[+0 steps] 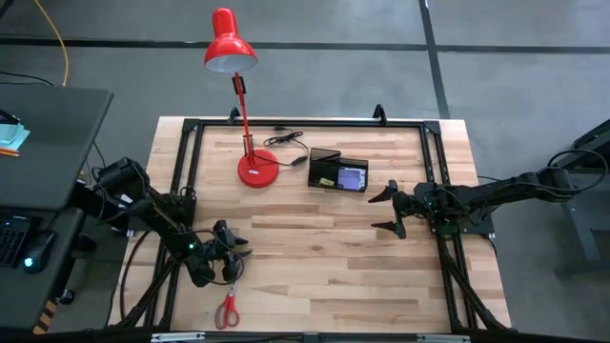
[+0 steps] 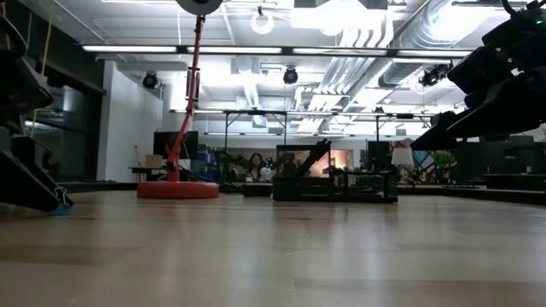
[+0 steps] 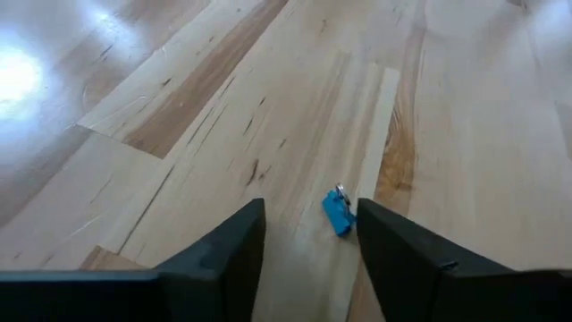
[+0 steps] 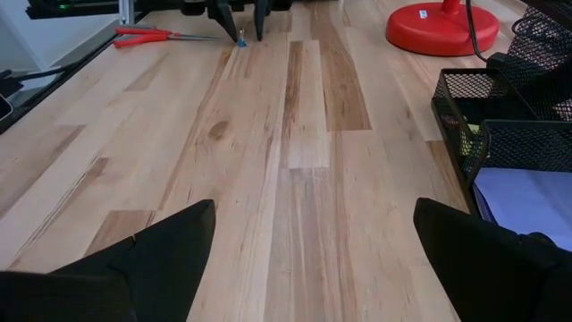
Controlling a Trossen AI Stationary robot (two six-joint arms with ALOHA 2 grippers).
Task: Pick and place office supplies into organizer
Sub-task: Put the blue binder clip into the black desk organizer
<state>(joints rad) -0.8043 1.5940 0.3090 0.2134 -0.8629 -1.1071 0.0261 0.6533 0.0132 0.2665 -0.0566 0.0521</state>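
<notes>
Left gripper [image 3: 308, 234], jaws spread around blue clip [image 3: 338, 213] near desk's left front corner; next, pinch. Right gripper [image 1: 389, 211] spread, idle.

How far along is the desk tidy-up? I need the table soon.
Partly done: the organizer already holds a purple notepad. In hand: the open left gripper is around a small blue clip lying on the table. Left: the red-handled scissors. The open right gripper waits beside the organizer.
</notes>
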